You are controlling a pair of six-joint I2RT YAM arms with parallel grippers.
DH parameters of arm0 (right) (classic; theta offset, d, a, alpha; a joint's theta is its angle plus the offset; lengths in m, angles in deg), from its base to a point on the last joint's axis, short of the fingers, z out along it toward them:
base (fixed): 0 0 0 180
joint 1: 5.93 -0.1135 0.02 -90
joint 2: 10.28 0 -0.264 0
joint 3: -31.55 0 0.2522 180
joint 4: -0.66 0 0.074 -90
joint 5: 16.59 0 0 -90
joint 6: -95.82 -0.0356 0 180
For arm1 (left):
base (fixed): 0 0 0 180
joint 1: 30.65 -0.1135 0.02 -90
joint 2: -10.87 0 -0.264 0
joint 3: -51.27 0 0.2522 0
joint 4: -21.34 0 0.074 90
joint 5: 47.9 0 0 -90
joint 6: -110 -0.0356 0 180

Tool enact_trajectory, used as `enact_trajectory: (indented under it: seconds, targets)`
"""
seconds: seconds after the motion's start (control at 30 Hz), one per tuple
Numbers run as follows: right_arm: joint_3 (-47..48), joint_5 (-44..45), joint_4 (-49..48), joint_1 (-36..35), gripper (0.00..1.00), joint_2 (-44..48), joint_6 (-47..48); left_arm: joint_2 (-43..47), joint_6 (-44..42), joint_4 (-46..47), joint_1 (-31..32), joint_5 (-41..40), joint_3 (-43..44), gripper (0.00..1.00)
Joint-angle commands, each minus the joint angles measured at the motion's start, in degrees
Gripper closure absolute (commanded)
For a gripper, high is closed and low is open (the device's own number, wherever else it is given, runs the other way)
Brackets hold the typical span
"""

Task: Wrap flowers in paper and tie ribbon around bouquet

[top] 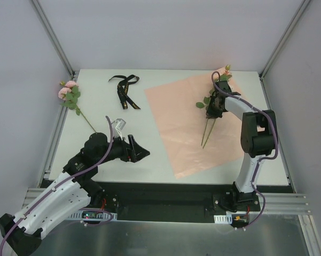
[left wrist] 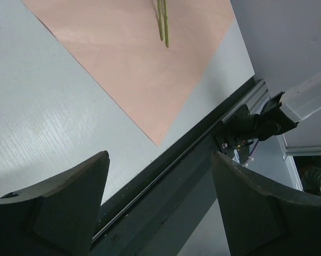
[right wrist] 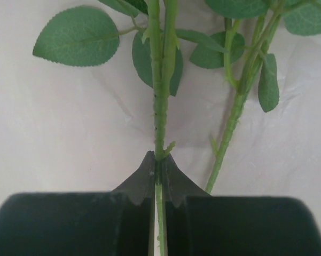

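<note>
Pinching one stalk of the flowers [right wrist: 159,101], my right gripper [right wrist: 158,161] is clamped tight on it over the paper [right wrist: 53,133]; my left gripper [left wrist: 160,157] hangs with jaws spread wide, the paper's corner just ahead.

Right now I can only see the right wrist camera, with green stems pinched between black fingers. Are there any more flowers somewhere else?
Observer: Yes, one pink-blossomed stem lies at the far left corner of the table, off the paper.
Operator: And the thing for tying it all up?
Observer: The ribbon lies loosely curled on the table, between that stem and the paper.
Operator: What's the other arm doing?
Observer: The left gripper is open and empty, over the table left of the paper.
</note>
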Motion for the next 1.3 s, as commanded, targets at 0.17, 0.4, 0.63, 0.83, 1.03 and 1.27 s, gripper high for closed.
enact_trajectory:
  seconds: [0.17, 0.4, 0.63, 0.83, 1.03, 1.27]
  targets:
    - [4.25, 1.37, -0.19, 0.18, 0.96, -3.06, 1.61, 1.53, 2.06, 0.75, -0.43, -0.79, 1.50, 0.20]
    - [4.78, 1.64, 0.60, 0.00, 0.84, -4.99, 0.64, 0.21, 2.23, -0.66, -0.35, -1.40, 4.40, 0.18]
    - [5.57, 1.46, 1.04, -0.08, 0.69, -4.38, 1.08, -0.76, 1.53, -2.32, -0.35, -2.02, 6.95, 0.18]
    - [6.18, 0.84, 1.21, -0.08, 0.61, -0.43, 2.40, -2.15, 2.41, -9.07, -0.70, -10.09, 10.54, 0.07]
    - [3.91, -3.89, 1.57, -1.58, 0.48, 10.19, 3.71, -9.08, 1.27, -27.36, -9.72, -22.67, 18.54, 0.01]
    - [-11.03, -15.51, -4.15, -7.54, 0.45, 28.74, 1.16, -19.99, -1.64, -29.48, -31.53, -17.31, 20.66, 0.01]
